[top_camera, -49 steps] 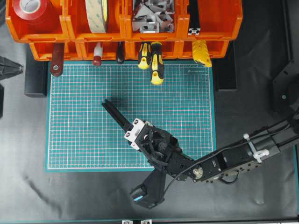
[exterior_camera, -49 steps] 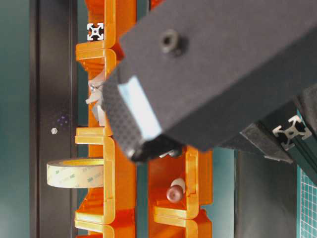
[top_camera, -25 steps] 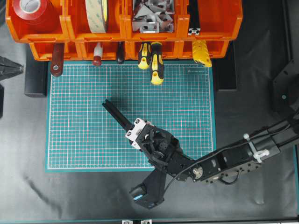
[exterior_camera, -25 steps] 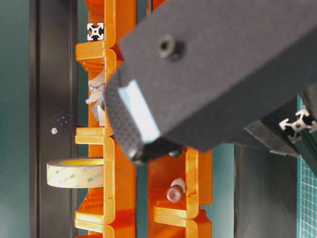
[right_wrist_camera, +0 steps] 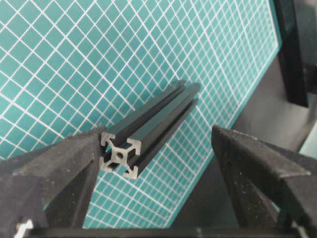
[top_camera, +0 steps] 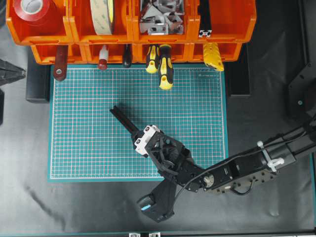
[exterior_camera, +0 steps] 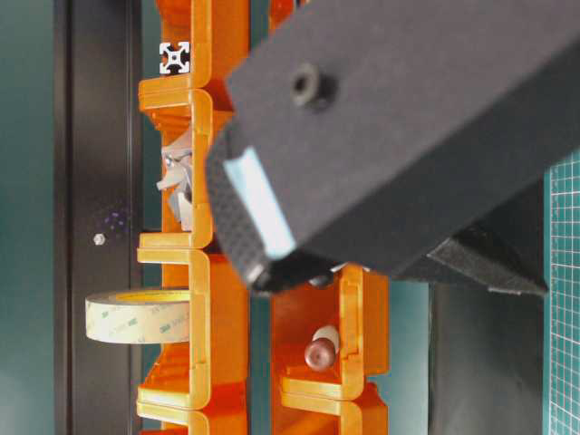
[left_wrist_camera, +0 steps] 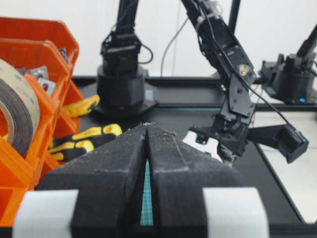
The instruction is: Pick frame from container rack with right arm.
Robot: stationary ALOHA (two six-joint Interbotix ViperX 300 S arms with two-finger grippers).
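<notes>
Jaws spread wide, the right arm's white-trimmed gripper has let go of the slim black aluminium frame on the green cutting mat; retreat toward five o'clock should avoid nudging it.

The overhead view looks straight down on the green mat and orange container rack; the table-level view (turned sideways) sits close against that rack; both wrist cameras look along their jaws.

The black table carries a green cutting mat and the container rack. The frame lies on the mat, extending out ahead of the right gripper, between its spread fingers.
</notes>
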